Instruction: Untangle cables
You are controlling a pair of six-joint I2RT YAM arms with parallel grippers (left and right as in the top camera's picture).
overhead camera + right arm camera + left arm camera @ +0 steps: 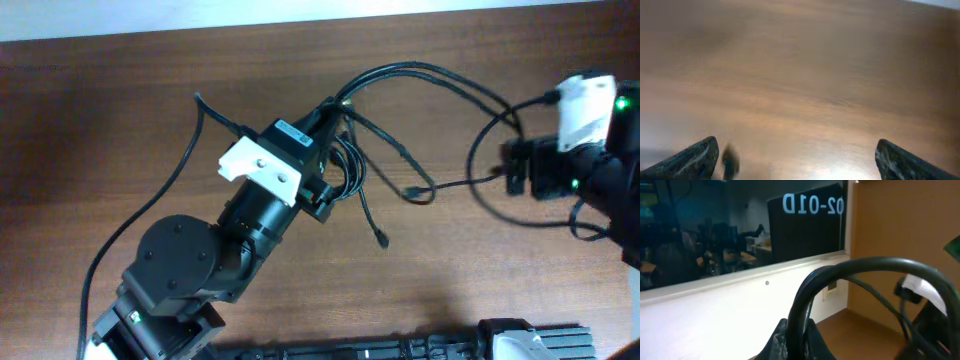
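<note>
Overhead, my left claw was clenched on the cables, which arched from it toward my right claw. That one gaped wide above bare table, whose far edge lay beyond both.

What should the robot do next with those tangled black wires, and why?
Probably close the right gripper on the strand beside it. Its jaws stand wide open, while the left gripper is shut on the tangled cables; a second hold would let the arms pull them apart.
</note>
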